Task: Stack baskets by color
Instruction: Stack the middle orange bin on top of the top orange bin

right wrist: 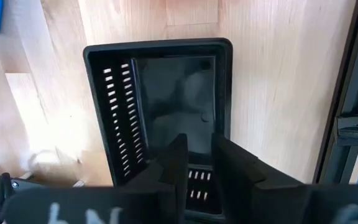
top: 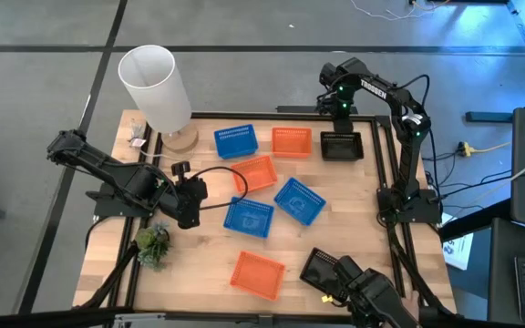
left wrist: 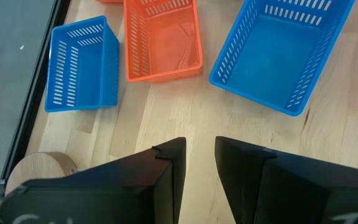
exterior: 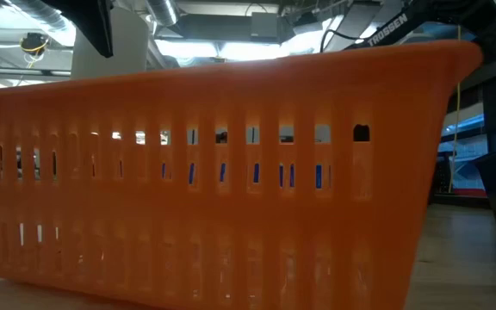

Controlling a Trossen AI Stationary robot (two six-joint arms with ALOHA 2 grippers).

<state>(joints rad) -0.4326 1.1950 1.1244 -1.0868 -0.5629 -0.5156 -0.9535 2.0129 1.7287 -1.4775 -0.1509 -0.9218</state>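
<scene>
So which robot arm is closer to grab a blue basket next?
Probably the left. The left gripper hovers beside a blue plastic mesh basket, while the right gripper is over the black plastic mesh basket.

The tabletop [top: 354, 214] is showing pale, matt wood with visible grain. The blue baskets [left wrist: 79, 62], orange basket [left wrist: 163, 40] and black basket [right wrist: 160, 99] are looking like smooth slotted plastic, faintly glossy. The left claw [left wrist: 199, 171] is appearing matt black.
</scene>
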